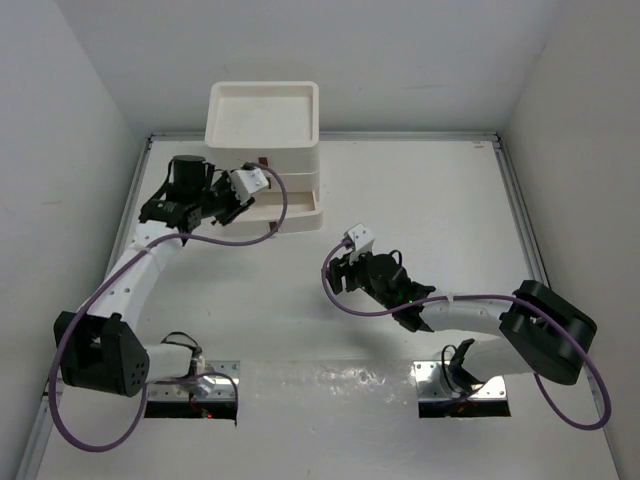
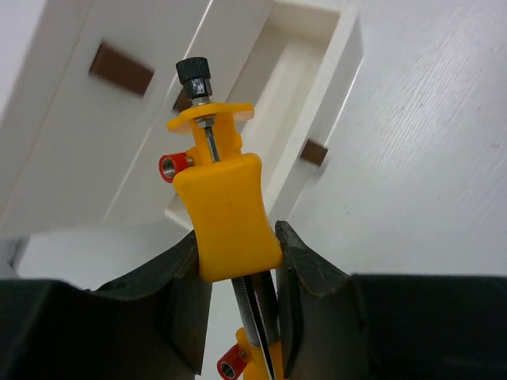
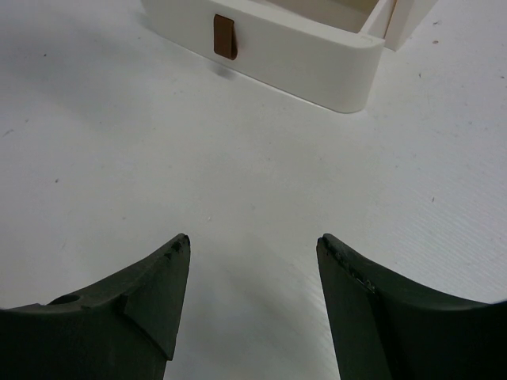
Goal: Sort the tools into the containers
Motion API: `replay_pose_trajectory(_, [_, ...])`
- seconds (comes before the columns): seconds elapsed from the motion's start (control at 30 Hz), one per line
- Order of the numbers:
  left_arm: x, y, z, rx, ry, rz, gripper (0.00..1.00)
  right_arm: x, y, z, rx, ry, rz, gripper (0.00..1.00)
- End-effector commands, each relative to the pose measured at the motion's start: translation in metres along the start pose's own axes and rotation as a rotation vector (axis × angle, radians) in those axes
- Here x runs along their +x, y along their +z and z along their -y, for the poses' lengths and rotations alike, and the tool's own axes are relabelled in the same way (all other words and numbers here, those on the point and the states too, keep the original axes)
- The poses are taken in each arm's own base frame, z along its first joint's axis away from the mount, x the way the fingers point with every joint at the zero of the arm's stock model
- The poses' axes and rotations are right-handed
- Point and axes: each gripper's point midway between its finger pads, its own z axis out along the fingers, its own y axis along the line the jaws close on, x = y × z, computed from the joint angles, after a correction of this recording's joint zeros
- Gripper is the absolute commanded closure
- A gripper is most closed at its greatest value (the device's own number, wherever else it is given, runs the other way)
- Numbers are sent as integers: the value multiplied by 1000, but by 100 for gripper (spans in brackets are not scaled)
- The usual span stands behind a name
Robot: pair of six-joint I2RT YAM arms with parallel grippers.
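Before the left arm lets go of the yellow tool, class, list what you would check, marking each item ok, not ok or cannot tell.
1. Left gripper shut on the yellow tool: ok.
2. A drawer of the white unit is pulled open: ok.
3. Tool directly above that drawer's opening: cannot tell.
4. Room inside the drawer: cannot tell, its inside is mostly hidden.
5. Right gripper open, empty and apart from the drawer: ok.
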Motion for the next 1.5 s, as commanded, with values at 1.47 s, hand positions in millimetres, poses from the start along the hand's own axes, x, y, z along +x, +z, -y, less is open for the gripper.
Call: replay_pose_trajectory(1.47, [-7, 148, -8, 407, 578, 156, 100, 16, 9, -6, -13, 9, -55, 35])
